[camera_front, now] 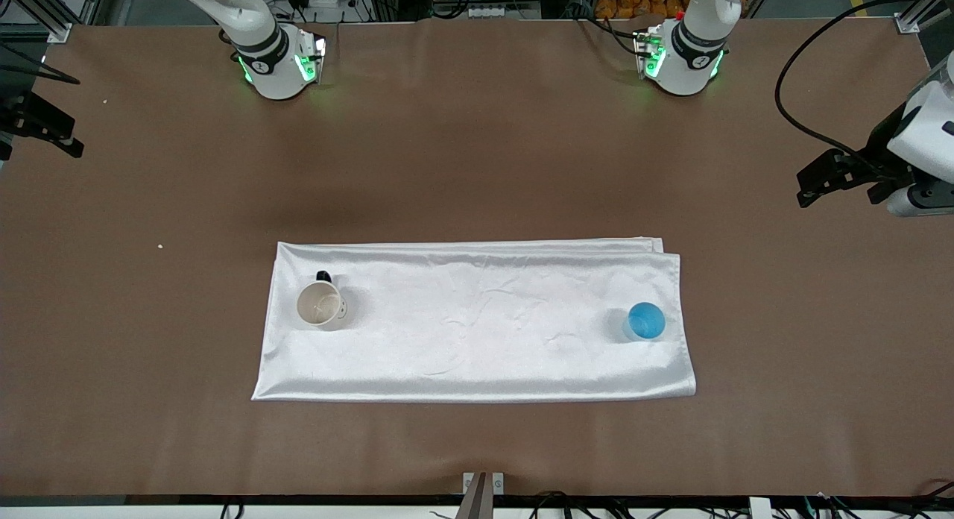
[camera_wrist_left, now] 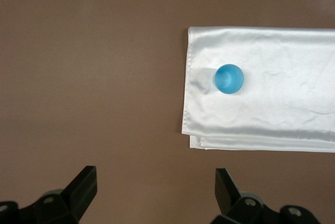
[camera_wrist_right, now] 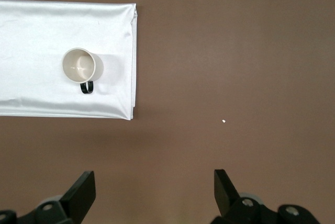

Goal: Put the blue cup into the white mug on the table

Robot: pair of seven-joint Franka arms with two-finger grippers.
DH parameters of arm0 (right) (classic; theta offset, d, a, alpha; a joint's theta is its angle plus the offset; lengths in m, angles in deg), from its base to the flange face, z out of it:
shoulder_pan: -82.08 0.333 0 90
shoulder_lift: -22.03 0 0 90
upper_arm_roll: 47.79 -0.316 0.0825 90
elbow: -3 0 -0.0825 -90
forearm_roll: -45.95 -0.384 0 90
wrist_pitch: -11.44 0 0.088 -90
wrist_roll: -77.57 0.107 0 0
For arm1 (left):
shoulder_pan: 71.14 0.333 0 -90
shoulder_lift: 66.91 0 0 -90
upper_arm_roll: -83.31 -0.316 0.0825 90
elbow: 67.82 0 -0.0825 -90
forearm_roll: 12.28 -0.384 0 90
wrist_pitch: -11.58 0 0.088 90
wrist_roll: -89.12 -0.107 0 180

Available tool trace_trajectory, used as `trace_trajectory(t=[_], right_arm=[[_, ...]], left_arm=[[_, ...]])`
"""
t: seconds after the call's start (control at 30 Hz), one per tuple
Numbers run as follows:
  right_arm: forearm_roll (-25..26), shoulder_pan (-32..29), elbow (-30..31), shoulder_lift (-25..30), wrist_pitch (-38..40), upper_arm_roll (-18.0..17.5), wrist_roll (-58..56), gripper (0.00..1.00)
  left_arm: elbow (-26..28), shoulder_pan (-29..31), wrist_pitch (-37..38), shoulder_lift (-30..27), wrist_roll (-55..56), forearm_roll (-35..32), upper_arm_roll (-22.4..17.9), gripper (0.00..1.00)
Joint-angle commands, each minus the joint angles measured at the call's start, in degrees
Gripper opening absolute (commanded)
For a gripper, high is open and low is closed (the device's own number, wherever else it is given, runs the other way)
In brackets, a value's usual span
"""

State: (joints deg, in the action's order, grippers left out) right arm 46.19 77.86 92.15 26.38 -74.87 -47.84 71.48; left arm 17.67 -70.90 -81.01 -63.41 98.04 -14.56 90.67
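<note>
Fingers: left gripper (camera_wrist_left: 156, 195) and right gripper (camera_wrist_right: 154, 195) both spread wide, empty, over bare brown matte table (camera_front: 477, 131).
Small bright-blue plastic cup (camera_front: 645, 321): upright on white satin cloth (camera_front: 477, 325).
Small white cylindrical mug (camera_front: 321, 305): upright at cloth's right-arm end.

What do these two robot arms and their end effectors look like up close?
Both arms are glossy white with rounded shells, black joint bands and glowing green lights at the bases. Each ends in a black two-fingered end effector: the left end effector and the right end effector have angular, matte black fingers. A black cable loops near the left arm.
</note>
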Motion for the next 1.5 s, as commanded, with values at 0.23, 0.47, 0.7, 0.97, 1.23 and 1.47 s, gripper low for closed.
trace_trajectory(t=[0.23,0.47,0.7,0.97,1.23,1.47], right_arm=[[-0.5,0.4,-1.3,-0.6,0.4,0.2,1.0,1.00],[-0.5,0.6,-1.3,-0.6,0.2,0.3,0.9,1.00],[-0.5,0.6,-1.1,-0.7,0.1,0.2,1.0,1.00],[-0.6,1.1,0.6,-0.9,0.0,0.2,1.0,1.00],[-3.8,1.4,6.8,-1.2,-4.3,0.1,0.9,1.00],[-5.4,3.2,13.7,-1.2,-8.5,0.0,0.9,1.00]], left_arm=[[-0.5,0.4,0.9,-0.2,-0.6,-0.1,0.0,1.00],[0.5,0.7,-0.8,1.4,-0.7,2.6,-1.2,1.00],[1.9,2.0,-5.4,4.2,-0.7,3.0,-1.1,1.00],[5.1,2.1,-12.0,7.5,-0.8,2.9,-1.1,1.00],[5.5,1.3,-16.1,12.4,-0.8,2.5,-0.8,1.00],[5.5,1.0,-18.5,15.9,-1.1,2.3,-0.5,1.00]])
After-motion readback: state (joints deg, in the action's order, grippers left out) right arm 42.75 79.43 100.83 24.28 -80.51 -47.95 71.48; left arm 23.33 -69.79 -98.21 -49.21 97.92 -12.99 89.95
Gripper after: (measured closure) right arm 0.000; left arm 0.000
